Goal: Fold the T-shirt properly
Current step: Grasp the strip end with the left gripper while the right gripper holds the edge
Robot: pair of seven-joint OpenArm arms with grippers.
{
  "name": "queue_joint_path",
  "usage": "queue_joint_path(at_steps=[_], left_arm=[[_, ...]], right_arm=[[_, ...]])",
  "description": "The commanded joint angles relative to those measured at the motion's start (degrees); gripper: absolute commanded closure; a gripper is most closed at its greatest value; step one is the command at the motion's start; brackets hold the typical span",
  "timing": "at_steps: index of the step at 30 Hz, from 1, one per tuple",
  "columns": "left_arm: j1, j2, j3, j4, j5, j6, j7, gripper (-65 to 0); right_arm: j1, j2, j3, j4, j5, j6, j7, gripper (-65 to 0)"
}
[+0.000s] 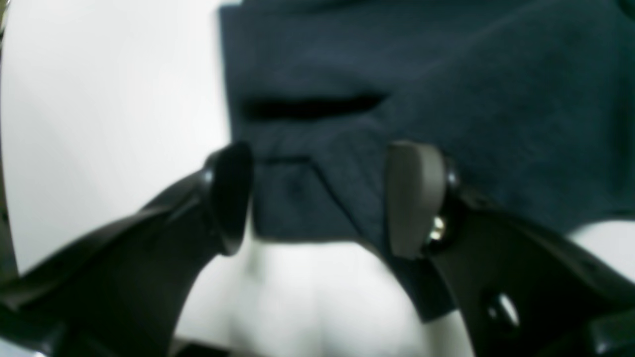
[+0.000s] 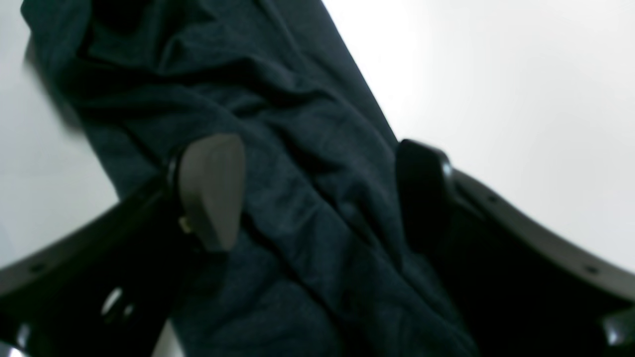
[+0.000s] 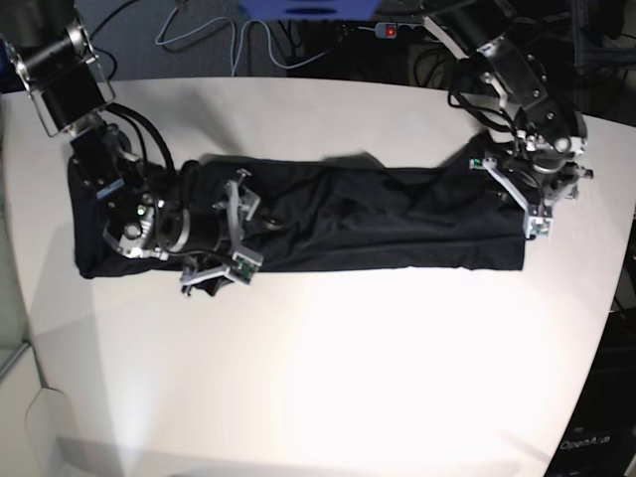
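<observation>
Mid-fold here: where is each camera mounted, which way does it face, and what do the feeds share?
Left wrist: on the left arm, facing down past the open left gripper at a T-shirt corner on the white table.
Right wrist: on the right arm, facing down past the open right gripper at bunched cloth.
Base: high, overlooking table and both arms.
Shared: the T-shirt appears in all three views.

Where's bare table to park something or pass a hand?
Free: the wide white table in front of the T-shirt, and the strip behind it toward the cables. Crowded: both shirt ends, with the right gripper and left gripper over them.
</observation>
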Motion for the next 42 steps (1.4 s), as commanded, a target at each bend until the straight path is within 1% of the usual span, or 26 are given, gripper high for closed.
queue_joint_path(at_steps=[1, 5, 8, 14, 17, 19, 22, 24, 27, 39, 42], left_arm=[[-0.77, -0.19, 0.19, 0.68, -0.67, 0.21, -0.77, -37.4], [-0.77, -0.19, 0.54, 0.59, -0.67, 0.21, -0.77, -33.2], [-1.30, -0.19, 0.54, -0.64, -0.67, 0.21, -0.77, -33.1], [-2.62, -0.19, 0.28, -7.32, -0.67, 0.21, -0.86, -33.0], [-2.79, -0.19, 0.28, -8.02, -0.67, 0.21, -1.74, -32.7], [-2.79, -0.19, 0.28, -8.02, -0.59, 0.21, -2.44, -28.1], [-2.79, -0.19, 0.28, -8.02, -0.41, 0.21, -2.27, -17.4], [-2.79, -0.19, 0.28, -8.02, -0.41, 0.21, -2.27, -12.0], [-2.79, -0.19, 0.28, -8.02, -0.23, 0.21, -2.18, -7.5], [-2.79, -0.19, 0.28, -7.85, -0.23, 0.21, -2.00, -7.5], [-2.53, -0.19, 0.28, -6.09, -0.23, 0.21, -1.65, -7.6]], right_arm=[[1.38, 0.32, 0.50, 0.99, 0.80, 0.04, 1.40, -46.6], [1.38, 0.24, 0.50, 0.99, 0.80, 0.04, 1.40, -46.6], [1.20, 0.24, 0.50, 0.99, 0.80, 0.04, 1.40, -46.6], [1.11, 0.24, 0.50, 0.99, 0.80, 0.04, 1.14, -46.6], [0.94, 0.24, 0.50, 0.99, 0.80, 0.04, 1.05, -46.6], [0.23, 0.32, 0.50, 0.99, 0.80, 0.04, 1.22, -46.6], [-0.03, 0.32, 0.50, 0.99, 0.80, 0.04, 1.31, -46.6], [-0.03, 0.32, 0.50, 0.99, 0.80, 0.04, 1.31, -46.6], [-0.03, 0.32, 0.50, 0.99, 0.80, 0.04, 1.31, -46.6], [-0.03, 0.24, 0.23, 0.99, 0.80, 0.04, 1.14, -46.6], [-0.03, 0.24, 0.23, 0.99, 0.80, 0.04, 1.14, -46.6]])
